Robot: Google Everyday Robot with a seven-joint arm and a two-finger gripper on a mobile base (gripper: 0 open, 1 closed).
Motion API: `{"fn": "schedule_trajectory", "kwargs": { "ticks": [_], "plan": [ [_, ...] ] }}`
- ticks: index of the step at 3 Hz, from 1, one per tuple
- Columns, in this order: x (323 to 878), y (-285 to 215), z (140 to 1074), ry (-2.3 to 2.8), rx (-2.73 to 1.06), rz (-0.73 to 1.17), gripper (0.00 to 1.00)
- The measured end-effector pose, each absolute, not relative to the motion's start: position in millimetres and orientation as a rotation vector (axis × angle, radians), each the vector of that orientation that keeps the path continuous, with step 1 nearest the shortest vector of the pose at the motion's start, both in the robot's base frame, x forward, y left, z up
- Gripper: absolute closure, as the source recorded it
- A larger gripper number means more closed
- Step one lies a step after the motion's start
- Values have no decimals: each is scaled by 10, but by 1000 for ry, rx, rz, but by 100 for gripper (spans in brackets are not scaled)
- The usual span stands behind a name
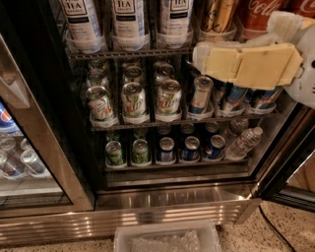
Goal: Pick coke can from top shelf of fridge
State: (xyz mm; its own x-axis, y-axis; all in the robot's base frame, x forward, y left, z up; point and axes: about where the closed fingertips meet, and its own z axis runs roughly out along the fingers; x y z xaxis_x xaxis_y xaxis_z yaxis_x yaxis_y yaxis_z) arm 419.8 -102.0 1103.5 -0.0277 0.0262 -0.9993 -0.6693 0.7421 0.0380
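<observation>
A red coke can (258, 12) stands on the top shelf (128, 51) of the fridge (172, 206), at the upper right, next to a gold-and-black can (219, 15). Part of a second red can (301, 6) shows at the far right edge. My gripper (204, 58), cream-coloured, reaches in from the right. It lies across the front of the fridge just below the top shelf, under the coke can and apart from it. It holds nothing that I can see.
Three tall white tea cans (128, 19) fill the left of the top shelf. Green-white and blue-silver cans (168, 96) and a water bottle (242, 142) sit on the lower racks. A glass-door unit (15, 147) stands left, the open black-framed door (290, 162) right, a clear bin (167, 238) on the floor.
</observation>
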Motion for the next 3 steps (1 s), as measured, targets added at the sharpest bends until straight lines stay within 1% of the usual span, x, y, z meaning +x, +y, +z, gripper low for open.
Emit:
{"fn": "schedule_trajectory", "kwargs": {
  "ticks": [1,3],
  "plan": [
    [4263,-1031,11021,1491,-544,547,0],
    [4500,-1317,11150,1462,-532,178,0]
  ]
}}
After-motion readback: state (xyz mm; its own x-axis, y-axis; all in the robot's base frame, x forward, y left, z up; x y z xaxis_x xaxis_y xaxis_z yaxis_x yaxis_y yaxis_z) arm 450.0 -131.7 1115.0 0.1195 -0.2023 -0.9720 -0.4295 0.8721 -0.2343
